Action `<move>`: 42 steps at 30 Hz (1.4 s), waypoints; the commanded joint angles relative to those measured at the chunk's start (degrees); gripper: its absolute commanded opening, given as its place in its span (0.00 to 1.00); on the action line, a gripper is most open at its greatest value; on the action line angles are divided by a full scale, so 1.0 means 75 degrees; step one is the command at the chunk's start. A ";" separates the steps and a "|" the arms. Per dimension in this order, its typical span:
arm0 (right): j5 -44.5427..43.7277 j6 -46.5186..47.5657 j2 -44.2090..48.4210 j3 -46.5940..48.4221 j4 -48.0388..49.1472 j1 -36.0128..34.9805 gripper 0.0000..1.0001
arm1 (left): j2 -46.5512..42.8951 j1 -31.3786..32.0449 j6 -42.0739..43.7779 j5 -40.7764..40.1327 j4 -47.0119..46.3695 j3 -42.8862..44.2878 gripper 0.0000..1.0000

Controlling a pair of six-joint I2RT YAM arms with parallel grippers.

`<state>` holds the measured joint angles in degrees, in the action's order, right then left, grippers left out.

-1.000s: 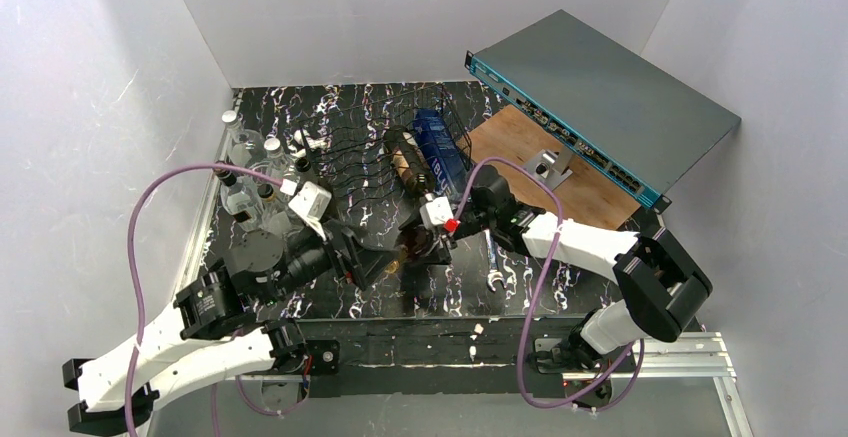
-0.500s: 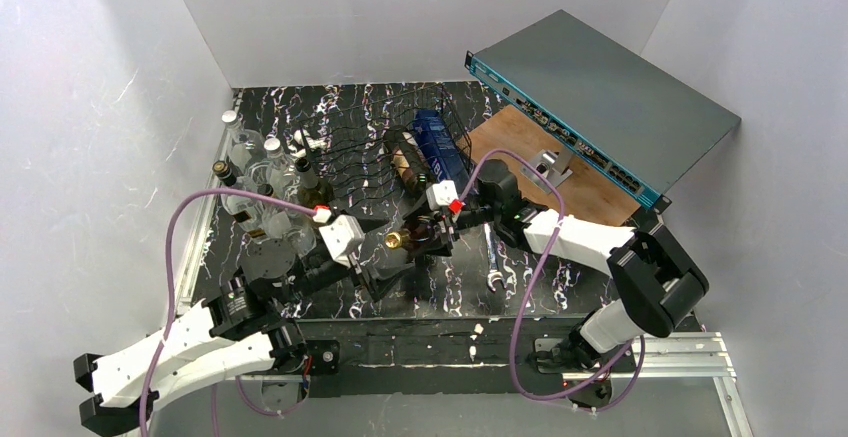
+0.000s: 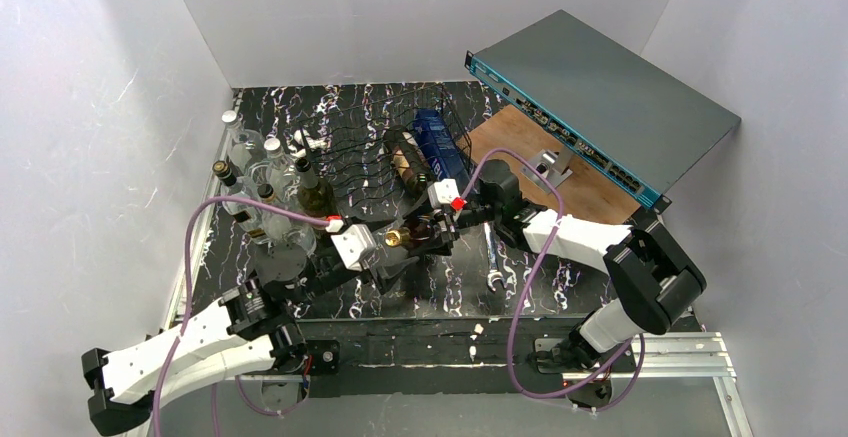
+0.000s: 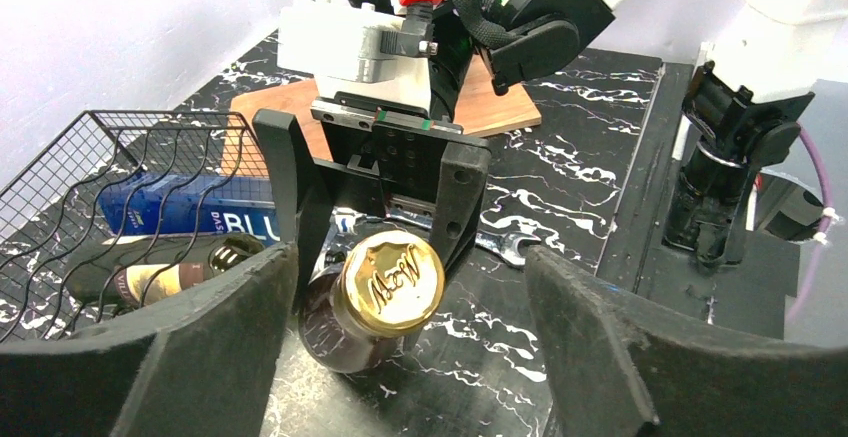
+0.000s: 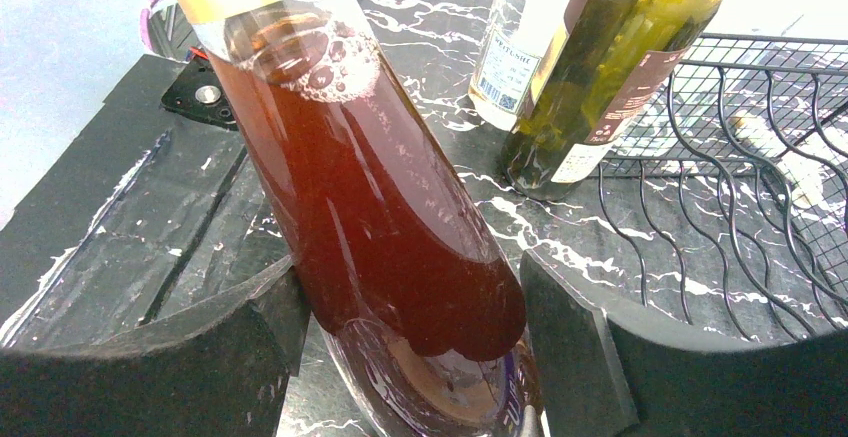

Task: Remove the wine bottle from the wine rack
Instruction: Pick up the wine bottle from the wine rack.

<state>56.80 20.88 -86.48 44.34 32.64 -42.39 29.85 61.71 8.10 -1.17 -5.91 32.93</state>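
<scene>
Left wrist view: the wine bottle [image 4: 388, 282] is off the wine rack [image 4: 50, 172], low over the worktop [image 4: 570, 207] beside it, its base end clamped between the right fingers [image 4: 285, 172]. The left fingers [image 4: 170, 357] flank its gold cap, spread wide, not touching it.

One wine rack [image 3: 368, 153], one brown bottle [image 3: 405, 167], one blue box [image 3: 440, 147], one gold-capped bottle [image 4: 390, 282], one wrench [image 3: 492, 263], roughly six standing bottles [image 3: 312, 189] (tightly clustered).
</scene>
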 commanded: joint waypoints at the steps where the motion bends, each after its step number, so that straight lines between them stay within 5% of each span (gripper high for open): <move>1: 0.0162 -0.0540 -0.0141 -0.0111 -0.0223 0.0048 0.29 | 0.0260 0.0028 0.0171 -0.0238 -0.0722 -0.0085 0.75; 8: 0.0162 -0.0587 -0.0150 -0.0102 -0.0226 0.0057 0.29 | 0.0363 0.0022 0.0170 -0.0482 -0.0940 -0.0155 0.49; 21: 0.0162 -0.0946 -0.0199 -0.0122 0.0029 0.0104 0.29 | 0.0393 0.0022 0.0418 -0.0631 -0.0946 -0.0321 0.46; 30: 0.0194 -0.1021 -0.0268 -0.0123 0.0086 0.0109 0.29 | 0.0564 0.0022 0.0388 -0.0560 -0.0958 -0.0176 0.34; 36: 0.0197 -0.1064 -0.0262 -0.0123 0.0089 0.0112 0.29 | 0.0754 0.0022 0.0356 -0.0467 -0.0980 -0.0069 0.07; 40: 0.0127 -0.1075 -0.0266 -0.0038 -0.0182 0.0108 0.50 | 0.0680 0.0022 0.0391 -0.0615 -0.1005 -0.0004 0.00; 42: 0.0020 -0.1105 -0.0227 0.0021 -0.0344 0.0109 0.73 | 0.0626 0.0025 0.0366 -0.0743 -0.0994 0.0061 0.00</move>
<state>57.25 16.69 -87.48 44.34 35.68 -41.47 34.85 61.67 11.84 -6.42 -13.23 31.44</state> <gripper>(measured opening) 0.798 0.340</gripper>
